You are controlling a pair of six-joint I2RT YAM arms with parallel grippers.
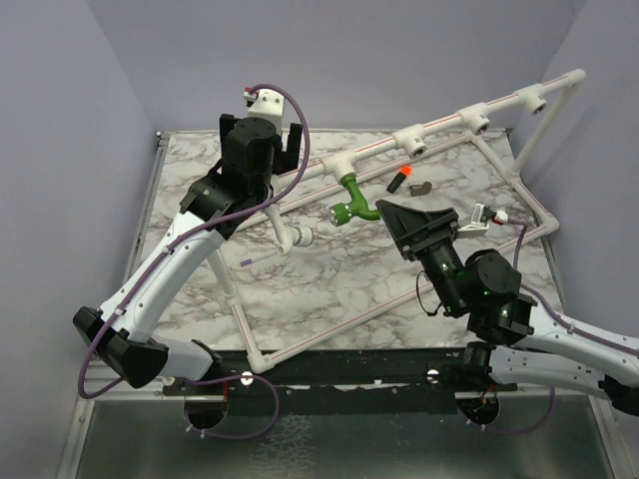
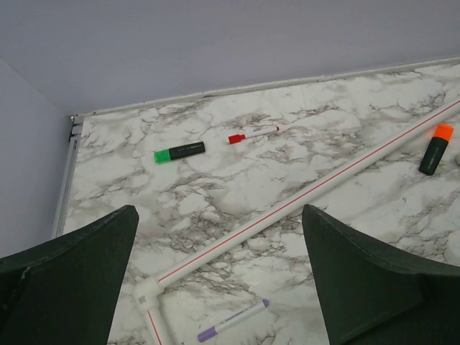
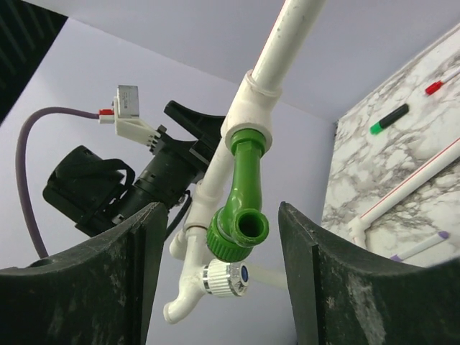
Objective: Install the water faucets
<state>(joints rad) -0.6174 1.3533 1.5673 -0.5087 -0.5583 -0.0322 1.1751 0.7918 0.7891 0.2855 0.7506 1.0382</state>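
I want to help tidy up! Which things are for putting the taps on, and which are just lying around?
For the job: green tap, white pipe frame.
Just lying about: green marker, red pen, orange marker, purple pen.

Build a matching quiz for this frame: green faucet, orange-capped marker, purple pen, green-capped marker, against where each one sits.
Things:
1. green faucet
2. orange-capped marker
3. purple pen
4. green-capped marker

Places:
A. on the table, next to a red pen
B. fitted into a tee on the raised pipe
C. on the table, close to an elbow of the frame
D. on the table, just right of the faucet in the top view

Pairs: 1-B, 2-D, 3-C, 4-A
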